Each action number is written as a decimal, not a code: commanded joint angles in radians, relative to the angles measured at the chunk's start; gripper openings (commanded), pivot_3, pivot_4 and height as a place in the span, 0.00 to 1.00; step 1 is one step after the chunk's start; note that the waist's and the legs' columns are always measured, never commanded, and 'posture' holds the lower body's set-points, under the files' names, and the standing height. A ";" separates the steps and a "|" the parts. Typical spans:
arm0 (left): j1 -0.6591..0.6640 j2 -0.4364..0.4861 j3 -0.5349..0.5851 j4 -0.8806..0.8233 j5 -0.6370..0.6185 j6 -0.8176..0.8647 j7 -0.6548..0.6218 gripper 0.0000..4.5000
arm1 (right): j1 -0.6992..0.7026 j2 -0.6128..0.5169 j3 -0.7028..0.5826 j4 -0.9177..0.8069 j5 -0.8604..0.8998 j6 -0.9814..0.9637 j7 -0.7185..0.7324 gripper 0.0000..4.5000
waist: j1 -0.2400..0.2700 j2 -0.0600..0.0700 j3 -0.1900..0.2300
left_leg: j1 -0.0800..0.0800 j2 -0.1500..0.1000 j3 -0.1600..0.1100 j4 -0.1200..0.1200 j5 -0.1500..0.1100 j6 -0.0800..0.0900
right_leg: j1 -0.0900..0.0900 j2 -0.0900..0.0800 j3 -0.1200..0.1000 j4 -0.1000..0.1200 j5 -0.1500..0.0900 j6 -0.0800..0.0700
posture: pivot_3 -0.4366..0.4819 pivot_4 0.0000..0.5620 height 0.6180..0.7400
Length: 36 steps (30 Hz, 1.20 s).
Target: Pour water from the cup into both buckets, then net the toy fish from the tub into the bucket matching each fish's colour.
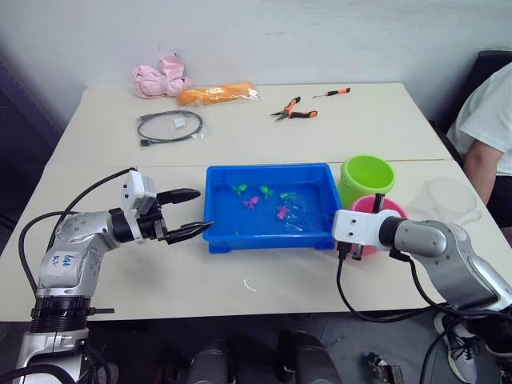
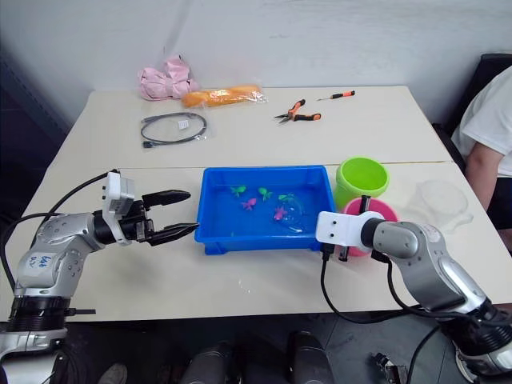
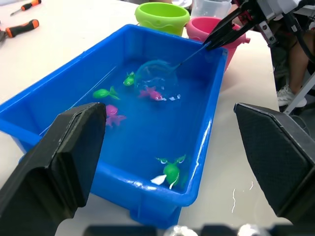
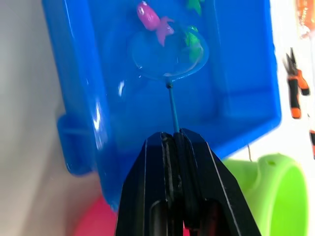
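The blue tub [image 1: 264, 238] stands mid-table holding water and several toy fish, pink [image 3: 150, 92] and green [image 3: 106, 93]. My right gripper [image 4: 173, 137] is shut on the net's thin handle at the tub's right end. The net [image 4: 170, 59] has its hoop down in the water, with a pink fish [image 4: 152, 17] and a green fish [image 4: 193, 44] at its rim. Just off the tub's left end, my left gripper [image 1: 202, 210] hangs open and holds nothing. Right of the tub stand the lime green bucket [image 1: 367, 178] and the pink bucket [image 1: 384, 206]. The clear cup [image 1: 444, 200] is further right.
At the back of the table lie orange-handled pliers [image 1: 293, 110], a screwdriver [image 1: 332, 93], a bagged cable [image 1: 170, 126], an orange packet [image 1: 218, 94] and a pink cloth [image 1: 160, 80]. A person in a white shirt [image 1: 488, 128] sits at the right edge.
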 commanded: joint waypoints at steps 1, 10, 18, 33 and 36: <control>-0.004 0.000 0.011 -0.039 -0.017 -0.006 0.011 0.99 | -0.022 0.061 -0.035 -0.048 0.077 0.124 0.044 0.00 | 0.000 0.000 0.000 | 0.000 0.000 0.000 0.000 0.000 0.000 | 0.000 0.000 0.000 0.000 0.000 0.000 | 0.48 0.27 1.00; -0.021 -0.019 0.002 -0.021 -0.020 -0.028 0.001 0.99 | -0.017 0.200 -0.311 -0.282 0.424 0.680 0.085 0.00 | 0.005 0.000 0.000 | 0.000 0.000 -0.001 0.000 0.000 0.001 | 0.000 -0.001 0.000 0.003 0.000 0.000 | 0.48 0.27 1.00; -0.091 -0.071 -0.044 0.026 -0.020 -0.053 -0.058 0.99 | 0.124 0.206 -0.640 -0.459 0.646 0.909 0.075 0.00 | 0.006 0.000 0.000 | -0.001 0.000 -0.002 0.000 -0.001 0.000 | 0.000 -0.001 0.001 0.003 0.000 0.000 | 0.48 0.27 1.00; -0.175 -0.234 -0.191 0.095 -0.007 -0.084 -0.144 0.99 | 0.617 0.305 -1.160 -0.544 0.693 0.568 0.022 0.00 | 0.009 0.000 0.000 | 0.000 -0.002 -0.001 -0.001 -0.001 0.001 | 0.001 0.004 0.001 0.000 0.001 0.001 | 0.48 0.27 1.00; -0.188 -0.245 -0.198 0.110 0.000 -0.092 -0.149 0.99 | 0.727 0.311 -1.164 -0.510 0.588 0.386 0.002 0.00 | 0.007 0.000 0.000 | 0.001 -0.002 0.000 -0.001 -0.001 0.001 | 0.002 0.004 0.001 0.000 0.001 0.001 | 0.48 0.27 1.00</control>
